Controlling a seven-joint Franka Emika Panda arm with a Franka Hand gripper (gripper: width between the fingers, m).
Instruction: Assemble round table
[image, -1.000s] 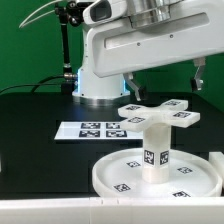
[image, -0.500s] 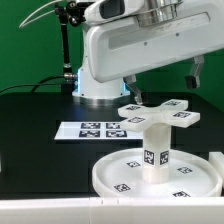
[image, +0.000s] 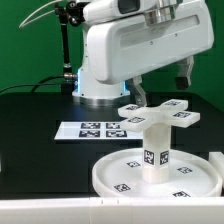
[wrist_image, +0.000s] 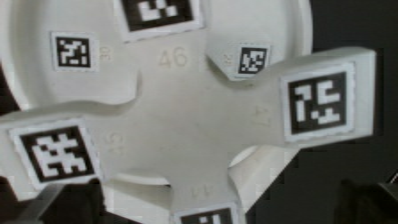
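The round table stands at the exterior view's front right. Its large rimmed round disc (image: 105, 176) lies flat on the black table, the short cylindrical leg (image: 154, 150) stands upright on its middle, and the cross-shaped foot (image: 160, 113) sits on top of the leg. My gripper (image: 161, 82) hangs just above the foot with its two dark fingers (image: 137, 92) spread apart and nothing between them. The wrist view looks straight down on the foot (wrist_image: 178, 130) with the disc (wrist_image: 54, 85) under it. The finger tips show at the bottom corners of the wrist view.
The marker board (image: 92, 130) lies flat behind the disc, toward the arm's base (image: 97, 88). A white ledge (image: 40, 212) runs along the front edge of the exterior view. A white piece (image: 217, 160) shows at the right edge beside the disc.
The hand has turned and shifted above the foot; the finger on the exterior view's right has moved leftward. The disc, leg and foot have not moved.
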